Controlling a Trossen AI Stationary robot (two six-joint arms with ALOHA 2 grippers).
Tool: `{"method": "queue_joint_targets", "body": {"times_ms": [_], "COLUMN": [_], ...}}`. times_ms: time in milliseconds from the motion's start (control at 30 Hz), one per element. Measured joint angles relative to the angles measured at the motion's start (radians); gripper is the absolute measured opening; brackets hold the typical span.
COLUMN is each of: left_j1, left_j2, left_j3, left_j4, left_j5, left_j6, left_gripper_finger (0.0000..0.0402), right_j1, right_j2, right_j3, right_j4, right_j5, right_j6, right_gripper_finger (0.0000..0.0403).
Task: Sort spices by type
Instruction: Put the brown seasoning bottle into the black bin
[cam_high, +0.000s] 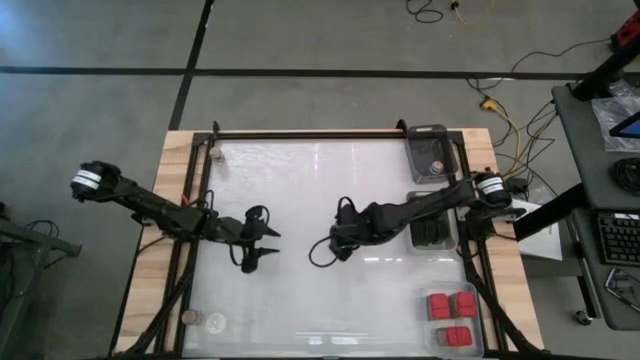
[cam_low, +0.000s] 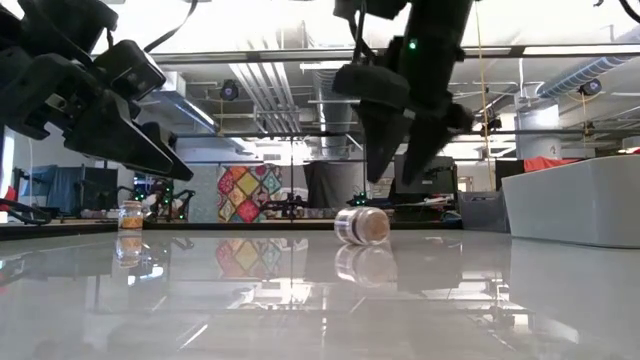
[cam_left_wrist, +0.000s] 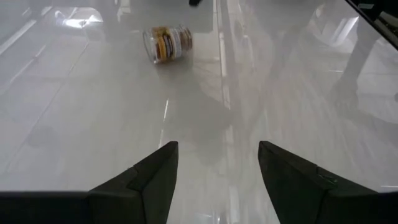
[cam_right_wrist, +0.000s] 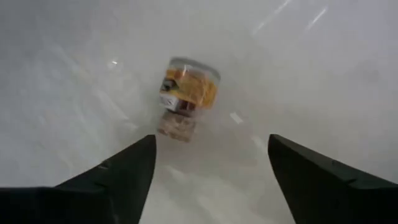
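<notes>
1. Right now I see one small jar (cam_right_wrist: 186, 93) lying on its side on the white counter (cam_high: 300, 200), near the middle, just under my right gripper (cam_high: 322, 250).
2. In the low view the same jar (cam_low: 361, 225) has its long axis level with the counter and running mostly toward the camera; I cannot tell which end carries the lid. It touches neither gripper.
3. My right gripper (cam_right_wrist: 208, 171) hangs above the jar with its jaws spread wide and nothing between them.
4. My left gripper (cam_high: 268, 247) sits well left of centre, jaws apart and empty; its own camera sees the toppled jar (cam_left_wrist: 166, 43) farther off across the counter.
5. A second jar (cam_low: 130, 215) stands upright near the counter's far left corner (cam_high: 216, 155).
6. Another small jar (cam_high: 214, 322) sits near the front left corner, beside the frame post; I cannot tell whether it is upright.
7. Along the right edge there are three clear trays. The far tray (cam_high: 428, 135) holds one round jar (cam_high: 436, 166).
8. The middle tray (cam_high: 450, 244) holds dark blocks (cam_high: 432, 232), partly hidden under my right arm, so I cannot count them.
9. The near tray (cam_high: 478, 322) holds red blocks (cam_high: 450, 306): two side by side and a third just in front of them.
</notes>
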Motion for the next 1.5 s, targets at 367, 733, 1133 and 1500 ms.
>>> {"method": "queue_joint_targets", "body": {"times_ms": [367, 733, 1133, 1500], "left_j1": [0.000, 0.000, 0.000, 0.000], "left_j2": [0.006, 0.006, 0.006, 0.007], "left_j3": [0.000, 0.000, 0.000, 0.000], "left_j4": [0.011, 0.006, 0.024, 0.026], "left_j5": [0.000, 0.000, 0.000, 0.000], "left_j6": [0.015, 0.015, 0.015, 0.015], "left_gripper_finger": [0.0207, 0.0207, 0.0207, 0.0207], "right_j1": [0.000, 0.157, 0.285, 0.278], "right_j2": [0.064, 0.068, 0.068, 0.068], "right_j3": [-0.014, -0.044, -0.322, -0.424], "right_j4": [0.164, 0.266, 0.692, 0.838], "right_j5": [-0.020, 0.390, 0.636, 0.705], "right_j6": [0.120, -0.040, -0.140, -0.066], "right_gripper_finger": [0.0339, 0.0354, 0.0354, 0.0354]}}
